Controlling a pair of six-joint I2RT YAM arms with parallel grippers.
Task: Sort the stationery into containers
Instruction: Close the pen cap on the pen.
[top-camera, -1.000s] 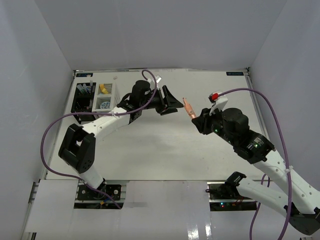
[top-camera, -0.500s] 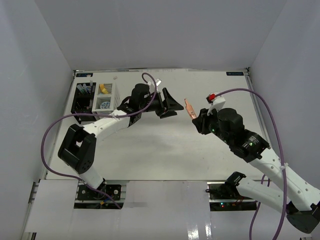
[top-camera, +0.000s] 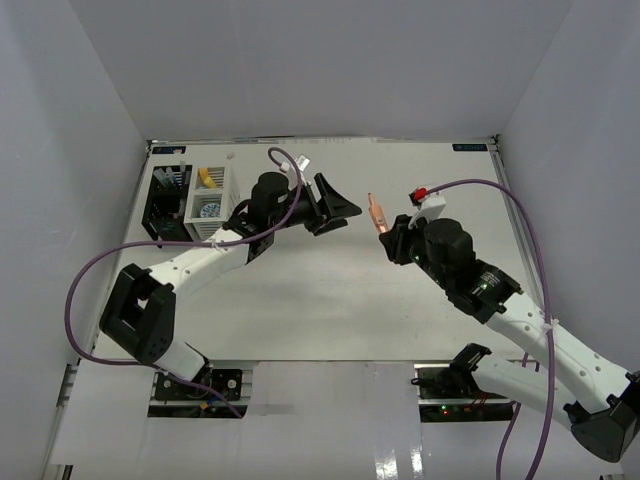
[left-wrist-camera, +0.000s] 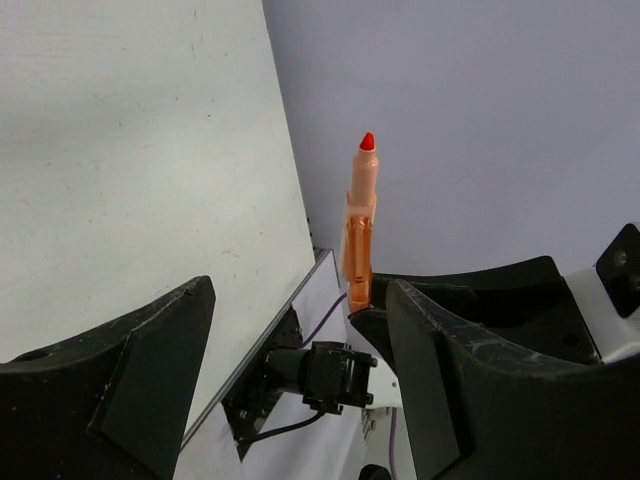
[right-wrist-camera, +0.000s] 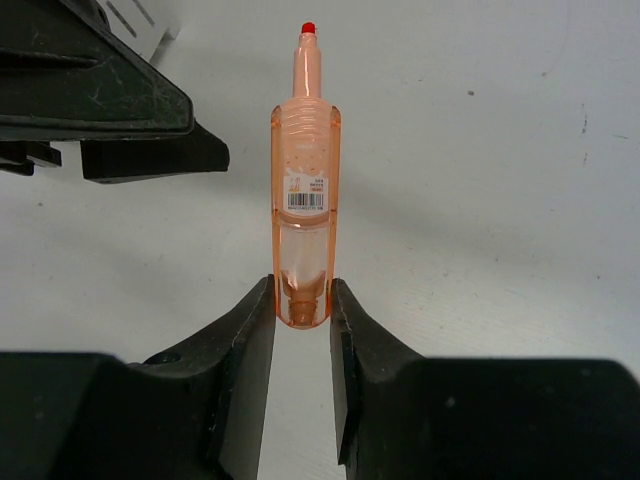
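Evidently a handover is being set up: the orange marker (right-wrist-camera: 302, 180) is clamped by its base in the right gripper (right-wrist-camera: 302, 300) and offered tip-first toward the left, so that the free barrel can be taken. The left gripper (top-camera: 335, 205) is held near the tip, jaws spread wide and empty, facing it. The black box (top-camera: 165, 195) and white box (top-camera: 207, 195) are placed far left, probably easier for the left arm to reach.

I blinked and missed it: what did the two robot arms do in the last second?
The left gripper opened its jaws wider, facing the orange plastic marker. The right gripper carried that marker slightly toward it, still clamping it. The black slatted organizer and white slatted organizer stayed put.
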